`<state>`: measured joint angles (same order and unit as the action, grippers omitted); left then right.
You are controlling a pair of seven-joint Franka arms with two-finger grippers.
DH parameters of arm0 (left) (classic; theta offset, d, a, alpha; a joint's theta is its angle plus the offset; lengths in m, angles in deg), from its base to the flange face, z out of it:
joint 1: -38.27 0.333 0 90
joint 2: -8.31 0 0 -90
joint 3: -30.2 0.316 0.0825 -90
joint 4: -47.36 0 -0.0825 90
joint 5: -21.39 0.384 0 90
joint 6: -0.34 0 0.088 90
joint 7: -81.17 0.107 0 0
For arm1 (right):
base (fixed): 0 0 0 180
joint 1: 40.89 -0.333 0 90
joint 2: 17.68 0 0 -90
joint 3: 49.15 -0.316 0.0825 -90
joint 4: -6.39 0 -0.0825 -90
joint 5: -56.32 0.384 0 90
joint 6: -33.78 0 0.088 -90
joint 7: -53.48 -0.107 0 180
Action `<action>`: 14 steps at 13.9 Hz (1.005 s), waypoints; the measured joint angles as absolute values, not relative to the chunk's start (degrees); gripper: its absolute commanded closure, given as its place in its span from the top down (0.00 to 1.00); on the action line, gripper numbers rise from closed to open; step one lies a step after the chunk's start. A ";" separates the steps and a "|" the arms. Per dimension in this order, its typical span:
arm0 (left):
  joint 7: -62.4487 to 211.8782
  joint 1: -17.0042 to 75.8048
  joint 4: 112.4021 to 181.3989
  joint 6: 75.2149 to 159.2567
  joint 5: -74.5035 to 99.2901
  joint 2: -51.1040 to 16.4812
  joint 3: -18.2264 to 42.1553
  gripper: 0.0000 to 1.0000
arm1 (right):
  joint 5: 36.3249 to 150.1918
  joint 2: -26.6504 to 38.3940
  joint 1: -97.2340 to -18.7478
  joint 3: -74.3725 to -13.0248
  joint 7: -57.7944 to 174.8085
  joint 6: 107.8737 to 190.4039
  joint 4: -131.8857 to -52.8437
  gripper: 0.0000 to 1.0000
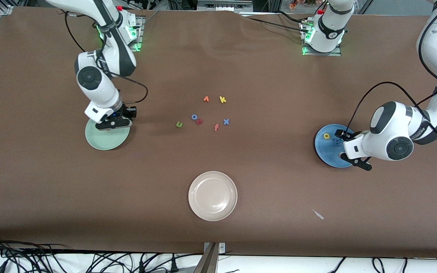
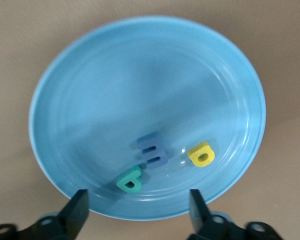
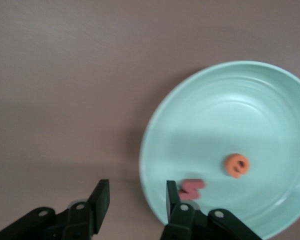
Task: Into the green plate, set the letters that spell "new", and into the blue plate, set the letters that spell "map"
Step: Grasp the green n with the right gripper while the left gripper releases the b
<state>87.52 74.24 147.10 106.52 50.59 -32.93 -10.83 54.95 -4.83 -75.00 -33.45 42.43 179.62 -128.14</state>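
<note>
Nearest the front camera lies a cream-white plate (image 1: pixel 212 195), bare, with a small pale scrap (image 1: pixel 318 214) on the table toward the left arm's end.

Blue plate (image 1: pixel 326 154) sits at the left arm's end of the table. In it, per the left wrist view: blue "m" (image 2: pixel 153 150), teal "p" (image 2: pixel 130 180) touching or just beside it, yellow "a" (image 2: pixel 201 154) near but apart. All three lie flat on the plate floor. Left gripper (image 2: pixel 138 209) hangs over the plate rim, jaws spread wide, nothing between them.

Green plate (image 1: pixel 106 138) sits at the right arm's end. In it, per the right wrist view: orange "e" (image 3: pixel 237 165) and red-pink "w" (image 3: pixel 191 189), near each other, not touching; the "w" is close to the rim. Right gripper (image 3: pixel 137 201) hovers over the plate's edge, jaws partly apart, empty; one finger (image 3: pixel 173 196) is over the rim, the other over bare table.

Green "n" (image 1: pixel 179 124) is on the table in the loose cluster at mid-table, on the side toward the green plate, well apart from that plate. Rest of the cluster: blue "o" (image 1: pixel 194 116), dark red letter (image 1: pixel 199 121) touching it, salmon "f" (image 1: pixel 216 127), blue "x" (image 1: pixel 226 121); farther from the camera, an orange letter (image 1: pixel 206 99) and yellow "k" (image 1: pixel 222 99).
</note>
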 measured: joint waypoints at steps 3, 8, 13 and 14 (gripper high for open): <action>87.53 74.23 145.47 106.52 50.59 -33.00 -10.80 1.00 | 56.46 -3.08 -75.20 -38.85 33.08 179.62 -124.50 0.56; 87.53 74.24 142.85 106.43 50.59 -33.13 -10.71 1.00 | 56.79 4.02 -75.76 -46.42 10.95 182.12 -118.26 0.56; 87.53 74.24 142.01 106.32 50.59 -33.18 -10.70 1.00 | 56.79 10.39 -79.49 -47.19 0.62 186.83 -115.30 0.56; 87.53 74.24 141.76 106.29 50.59 -33.19 -10.69 1.00 | 56.79 10.97 -79.68 -47.18 0.28 186.94 -114.82 0.55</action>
<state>87.53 74.24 141.76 106.29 50.59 -33.19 -10.69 56.79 10.97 -79.68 -47.18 0.28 186.94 -114.82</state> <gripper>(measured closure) 0.000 0.436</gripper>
